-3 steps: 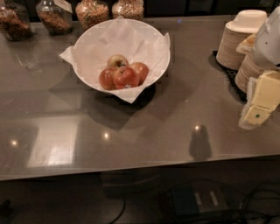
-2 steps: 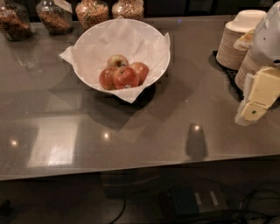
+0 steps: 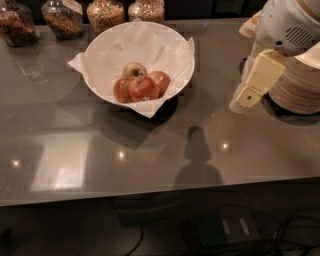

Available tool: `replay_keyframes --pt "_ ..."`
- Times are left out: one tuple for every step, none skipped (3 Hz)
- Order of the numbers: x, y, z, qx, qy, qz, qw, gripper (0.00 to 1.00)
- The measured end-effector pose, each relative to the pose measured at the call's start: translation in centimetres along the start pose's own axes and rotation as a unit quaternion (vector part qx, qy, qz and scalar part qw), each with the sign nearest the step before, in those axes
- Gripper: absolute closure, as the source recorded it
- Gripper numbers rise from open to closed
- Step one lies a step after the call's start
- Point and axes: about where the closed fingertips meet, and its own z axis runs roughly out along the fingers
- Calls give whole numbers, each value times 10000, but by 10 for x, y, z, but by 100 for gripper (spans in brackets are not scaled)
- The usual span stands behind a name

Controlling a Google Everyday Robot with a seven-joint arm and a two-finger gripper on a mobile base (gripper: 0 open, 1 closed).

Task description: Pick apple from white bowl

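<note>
The white bowl (image 3: pixel 107 55), lined with crumpled white paper, stands at the back middle of the grey counter. The apple (image 3: pixel 143 88), red-orange with a small dark sticker low on its side, lies at the front of the bowl. A paler yellow-green apple (image 3: pixel 134 69) lies behind it, and darker red apples lie to its left (image 3: pixel 120 90) and right (image 3: pixel 161 80). My gripper (image 3: pixel 242 102), cream-coloured, hangs over the counter to the right of the bowl and clear of it, holding nothing.
Stacked tan paper bowls (image 3: pixel 298 86) stand at the right edge, partly behind my arm (image 3: pixel 285 22). Several glass jars of grains (image 3: pixel 104 14) line the back edge. The counter's front edge (image 3: pixel 150 192) runs across the lower part of the view, with cables on the floor below.
My gripper has moved left and further back over the counter, closer to the bowl. The bowl and apples have not moved.
</note>
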Motion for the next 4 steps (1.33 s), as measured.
replay_keyframes --pt "-33 -27 13 -10 -380 336 9987 0" --pt "-65 -49 29 -135 -584 537 9968 0" --pt "-107 -70 56 -485 -858 700 9927 0" --pt "-108 -70 56 -485 -859 701 9926 0"
